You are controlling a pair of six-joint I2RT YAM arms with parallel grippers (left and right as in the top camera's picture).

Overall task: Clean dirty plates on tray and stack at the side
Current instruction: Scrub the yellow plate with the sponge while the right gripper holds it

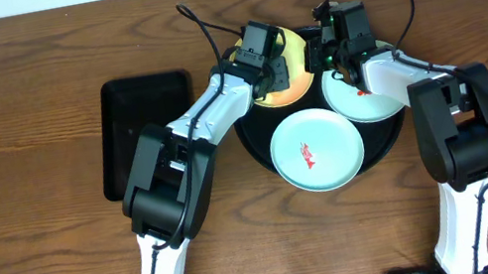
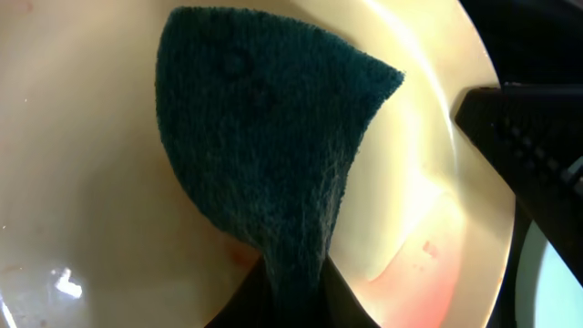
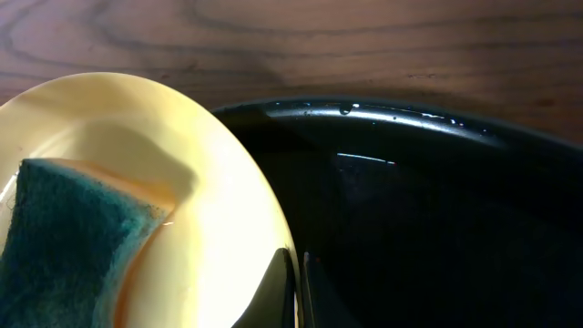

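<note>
Yellow plate (image 2: 82,173) under sponge (image 2: 264,146) pinched by left hand (image 2: 278,305).

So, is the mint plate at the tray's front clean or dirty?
Dirty: the mint plate shows a red smear in its centre.

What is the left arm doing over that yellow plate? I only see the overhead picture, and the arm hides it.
Observer: The left end effector is closed on a dark green sponge that rests on the pale yellow plate.
Operator: Is the plate clean there?
Observer: No, a reddish film shows beside the sponge.
Operator: And the right arm?
Observer: The right end effector is shut, right at that plate's rim.
</note>
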